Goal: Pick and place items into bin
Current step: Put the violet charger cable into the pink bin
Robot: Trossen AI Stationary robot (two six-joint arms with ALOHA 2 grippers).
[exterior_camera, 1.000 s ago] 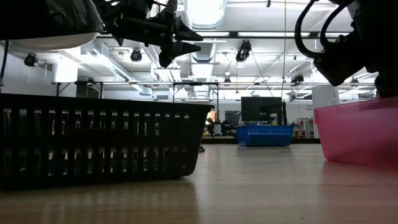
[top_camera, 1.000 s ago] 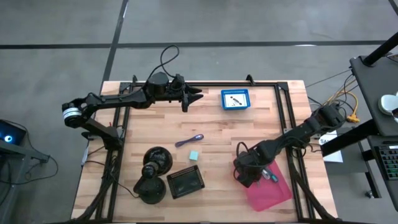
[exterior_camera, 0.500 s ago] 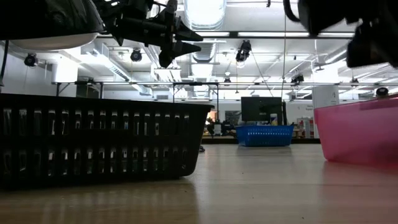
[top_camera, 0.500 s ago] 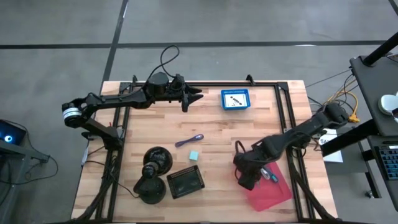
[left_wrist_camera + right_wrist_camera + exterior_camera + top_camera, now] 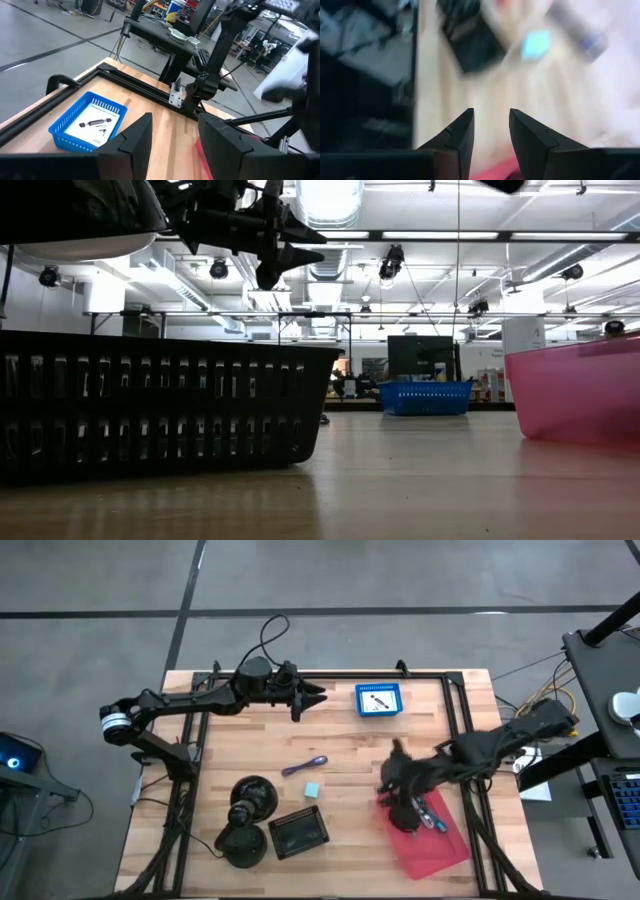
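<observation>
Blurred pale teal cube

Two arms are seen, both built of matte black segments joined by rounded housings. On the left arm a silver-white ring is set round its elbow, and a thin black cable is looped above its bulky wrist block. The left hand is formed of two dark, tapering, angular fingers with flat faceted sides. The right arm is black throughout, with a thin black cable curled beside the wrist. The right hand carries the same two wedge-shaped black fingers.
</observation>
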